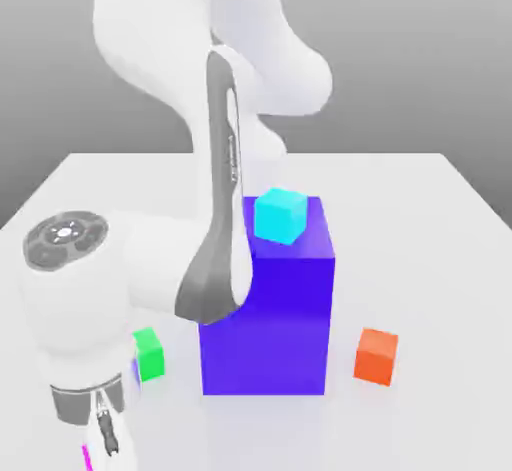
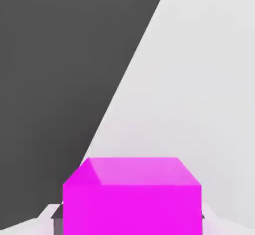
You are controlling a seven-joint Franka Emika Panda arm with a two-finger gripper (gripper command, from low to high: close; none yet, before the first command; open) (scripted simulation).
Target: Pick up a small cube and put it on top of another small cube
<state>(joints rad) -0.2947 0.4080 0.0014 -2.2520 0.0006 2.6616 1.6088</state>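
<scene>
The gripper (image 1: 100,447) is clamped on the magenta cube (image 2: 132,199) at the table's (image 1: 440,259) near edge. Behind sit a green cube (image 1: 149,352), a big blue block (image 1: 268,319) carrying a cyan cube (image 1: 279,215), and an orange cube (image 1: 376,355). No writing is readable.
</scene>
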